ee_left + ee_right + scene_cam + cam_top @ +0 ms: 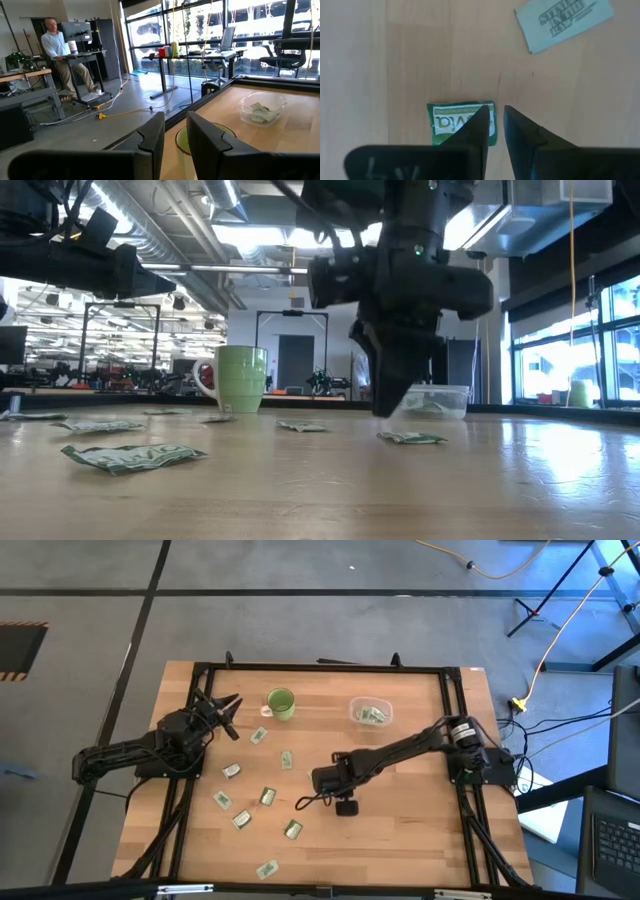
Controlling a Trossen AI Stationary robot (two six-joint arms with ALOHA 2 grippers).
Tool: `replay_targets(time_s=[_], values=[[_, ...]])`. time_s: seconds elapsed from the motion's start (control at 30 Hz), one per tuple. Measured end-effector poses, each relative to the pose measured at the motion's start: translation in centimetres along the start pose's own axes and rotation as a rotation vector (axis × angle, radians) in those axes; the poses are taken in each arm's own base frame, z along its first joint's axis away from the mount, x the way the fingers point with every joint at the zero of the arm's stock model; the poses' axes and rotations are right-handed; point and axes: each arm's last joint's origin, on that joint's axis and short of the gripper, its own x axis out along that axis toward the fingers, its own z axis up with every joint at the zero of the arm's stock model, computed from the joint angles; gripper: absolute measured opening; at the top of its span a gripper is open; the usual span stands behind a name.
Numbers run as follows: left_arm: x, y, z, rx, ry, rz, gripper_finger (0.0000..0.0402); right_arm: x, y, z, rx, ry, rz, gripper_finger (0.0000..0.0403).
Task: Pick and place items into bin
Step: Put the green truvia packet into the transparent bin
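Observation:
Several small green and silvery packets lie on the wooden table, among them one [267, 796] mid-table and one [292, 830] nearer the front. My right gripper [498, 122] points straight down at the table. Its fingers stand a narrow gap apart over the edge of a green packet [455, 122], with bare wood showing in the gap. A pale packet [563, 22] lies farther off. In the low view its tips [390, 408] hang just above the tabletop. The clear bin [371, 713] holds a few packets. My left gripper [228, 705] waits open and empty at the back left.
A green mug [281, 703] stands beside the left gripper, left of the bin. A dark frame [320, 668] runs round the table's edge. More packets lie near the front edge [266, 868]. A person stands at a desk [55, 42] in the room beyond.

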Motion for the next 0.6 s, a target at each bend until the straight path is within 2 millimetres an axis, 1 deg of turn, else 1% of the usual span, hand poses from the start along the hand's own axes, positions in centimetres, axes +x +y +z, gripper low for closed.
replay_targets(time_s=[0.2,0.3,0.6], values=[[0.0,0.0,0.0,0.000,0.000,-0.001,0.0077,1.2,0.6,-0.2,-0.004,0.038,-0.002,0.0062],[0.0,0.0,0.0,0.000,-0.001,-0.003,0.0077,1.5,0.7,-0.3,-0.011,0.044,-0.003,0.0062],[0.0,0.0,0.0,-0.001,-0.001,-0.003,0.0077,1.6,0.7,-0.3,-0.007,0.059,-0.004,0.0063]])
